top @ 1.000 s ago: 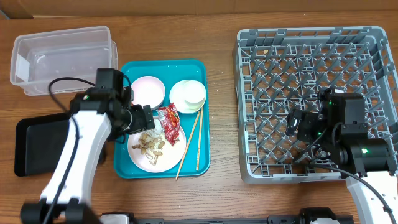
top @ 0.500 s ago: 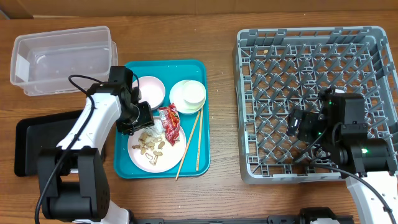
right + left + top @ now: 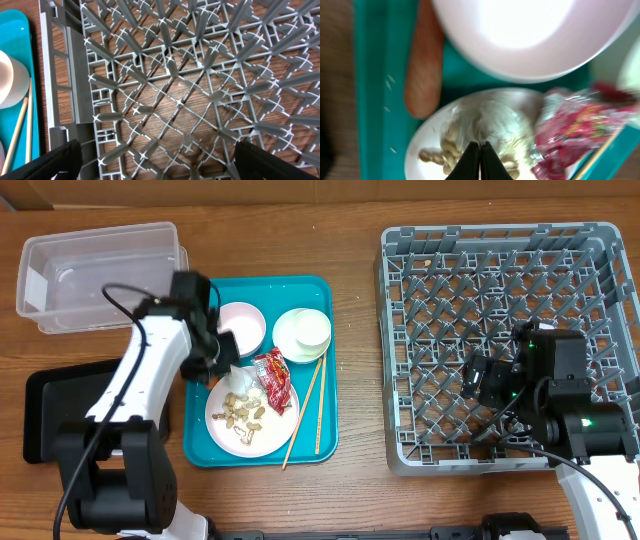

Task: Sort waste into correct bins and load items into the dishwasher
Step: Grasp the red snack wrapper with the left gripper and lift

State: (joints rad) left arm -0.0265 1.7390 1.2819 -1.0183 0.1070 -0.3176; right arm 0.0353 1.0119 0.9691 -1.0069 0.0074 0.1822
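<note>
My left gripper is shut, its tips pinching the crumpled white paper ball over the white plate on the teal tray. In the overhead view the left gripper sits at the plate's far left edge. Tan peanut shells lie on the plate, and the red snack wrapper rests at its right. An orange carrot lies on the tray beside a white dish. My right gripper hangs open and empty over the grey dish rack.
The clear tub stands at the far left, the black tray in front of it. The teal tray also carries a white bowl and wooden chopsticks. The rack holds no dishes.
My left gripper has closed on the paper ball and shifted slightly toward the far side of the plate. The right arm has not moved.
</note>
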